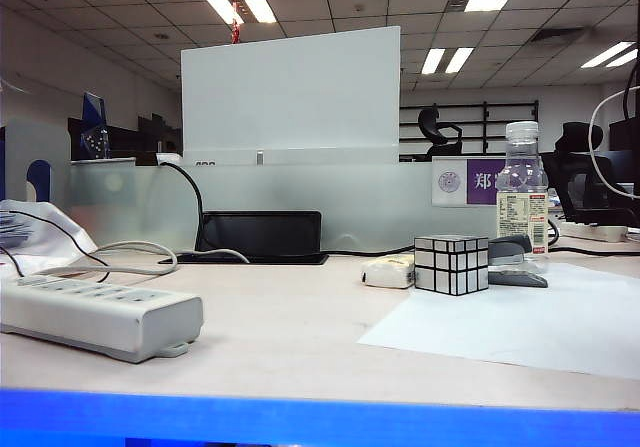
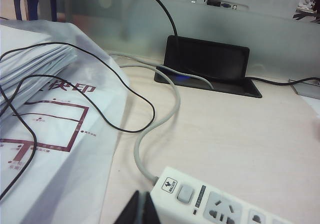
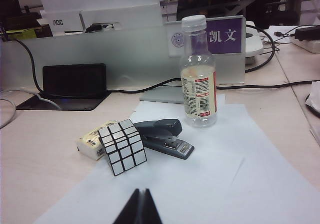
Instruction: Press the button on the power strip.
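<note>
Strip (image 1: 95, 315) lies on the counter (image 1: 300, 327) at its front-left corner, long side running back-left to front-right, rounded end w/ foot tab toward the middle. Grey cable (image 2: 150, 134) leaves its far end and curves back to the black hatch (image 2: 207, 66) at the counter's rear edge. In left wrist view the strip's cable end shows the grey button (image 2: 185, 194) next to the first socket; nothing touches it.

Left gripper (image 2: 141, 209) hangs just beside the strip's cable end, on the side toward the plastic bag (image 2: 65, 134); fingers closed tip to tip, grasping nothing, not on the strip. A thin black wire (image 2: 100, 68) loops over the bag, which covers a paper stack at the counter's left edge.

Right gripper (image 3: 140, 206) is over the white sheet (image 3: 215, 184) on the counter's right side, also clenched, empty, tips together. Near it on the sheet: mirror cube (image 3: 122, 147), w/ a stapler (image 3: 162, 136) just beside it and a small pale pack (image 3: 92, 141) touching the cube's other side, off the sheet. Bottle (image 3: 198, 73) stands upright at the sheet's rear edge, white cap on, nearly empty.

Neither gripper shows in the exterior view. Frosted divider (image 1: 300, 202) runs along the counter's rear edge.
</note>
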